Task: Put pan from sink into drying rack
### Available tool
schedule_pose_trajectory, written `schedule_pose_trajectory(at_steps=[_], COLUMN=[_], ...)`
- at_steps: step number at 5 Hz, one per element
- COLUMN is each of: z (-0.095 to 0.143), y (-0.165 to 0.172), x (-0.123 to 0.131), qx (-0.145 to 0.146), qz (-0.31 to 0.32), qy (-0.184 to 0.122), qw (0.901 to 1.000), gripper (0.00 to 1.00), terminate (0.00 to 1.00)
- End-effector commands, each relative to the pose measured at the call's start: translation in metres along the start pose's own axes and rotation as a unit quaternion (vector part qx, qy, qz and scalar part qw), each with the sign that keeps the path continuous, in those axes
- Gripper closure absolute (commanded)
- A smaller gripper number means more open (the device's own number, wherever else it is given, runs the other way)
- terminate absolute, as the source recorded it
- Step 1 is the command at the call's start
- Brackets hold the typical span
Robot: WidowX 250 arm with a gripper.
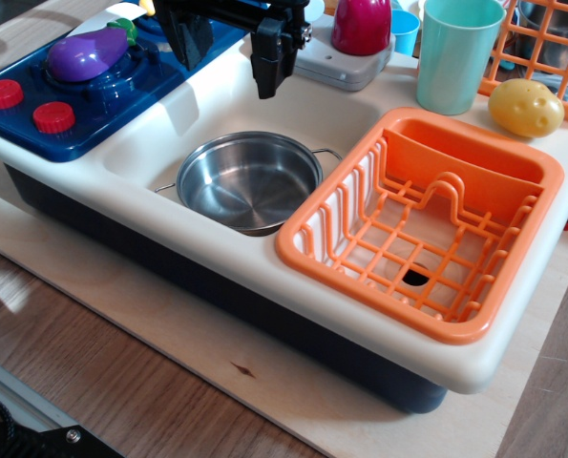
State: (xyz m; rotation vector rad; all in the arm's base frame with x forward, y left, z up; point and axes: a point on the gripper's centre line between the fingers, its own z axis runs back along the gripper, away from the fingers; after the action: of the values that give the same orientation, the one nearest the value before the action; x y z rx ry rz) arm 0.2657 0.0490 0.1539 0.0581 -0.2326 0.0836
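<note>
Toy kitchen: sink (159, 134), stove (102, 91), tabletop.

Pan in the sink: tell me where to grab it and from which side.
Take the pan by its rim at the far-left side, coming straight down from above. It sits upright and open in the sink, and its right edge crowds the drying rack. The gripper already hangs above; one of its fingers would go inside the wall, one outside.

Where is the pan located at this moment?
The pan sits in the sink, near the middle of the view. The drying rack is directly to its right in the image, and the end effector hangs above it.
</note>
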Motion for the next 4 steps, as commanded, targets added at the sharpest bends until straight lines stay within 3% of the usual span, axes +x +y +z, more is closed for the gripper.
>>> schedule_pose_trajectory(at_steps=[1,4], z=[0.0,-0.041], y=[0.0,0.008], x=[0.0,0.004], qx=[0.0,-0.007], qz=[0.0,-0.058], qy=[0.0,-0.031], qw=[1.0,0.9978], gripper=[0.0,0.0], terminate=[0.0,0.0])
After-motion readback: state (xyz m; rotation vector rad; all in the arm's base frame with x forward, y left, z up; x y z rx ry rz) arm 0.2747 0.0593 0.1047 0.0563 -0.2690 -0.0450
